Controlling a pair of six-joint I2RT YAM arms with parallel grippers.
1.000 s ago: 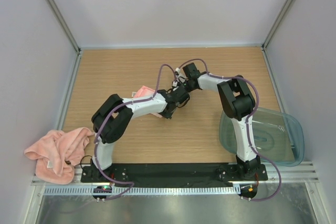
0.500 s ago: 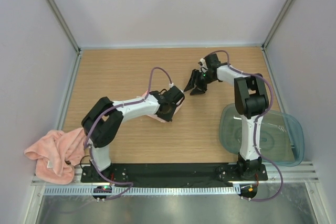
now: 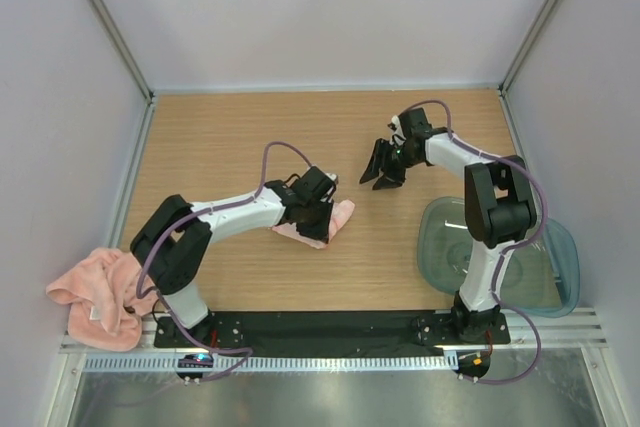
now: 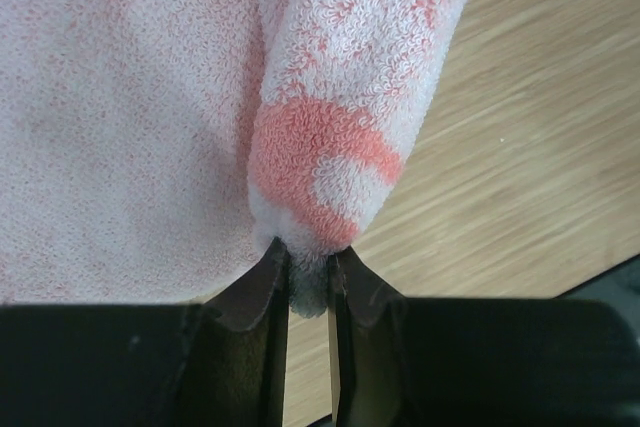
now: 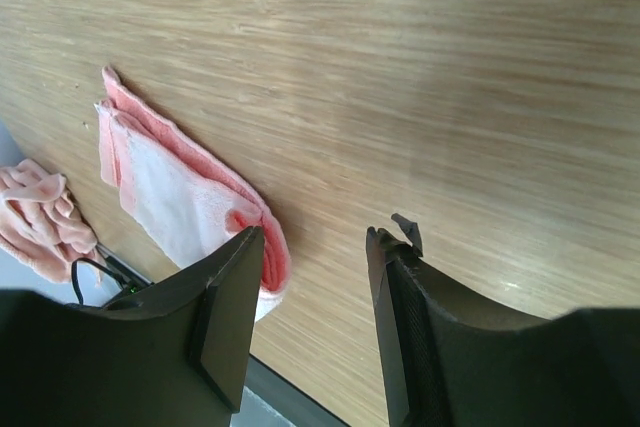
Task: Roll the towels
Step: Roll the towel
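My left pincer [image 4: 308,252] clenched on first towel [image 4: 340,67], partly rolled (loose fold, I judge); right pincer [image 5: 315,237] released, empty. Second towel [image 3: 100,287] crumpled, not started.

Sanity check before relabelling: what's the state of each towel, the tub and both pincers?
middle towel: folded, lying on the table, one fold pinched
left towel: crumpled heap, untouched
tub: upright, looks empty
left pincer: shut on middle towel
right pincer: open, empty, over bare table
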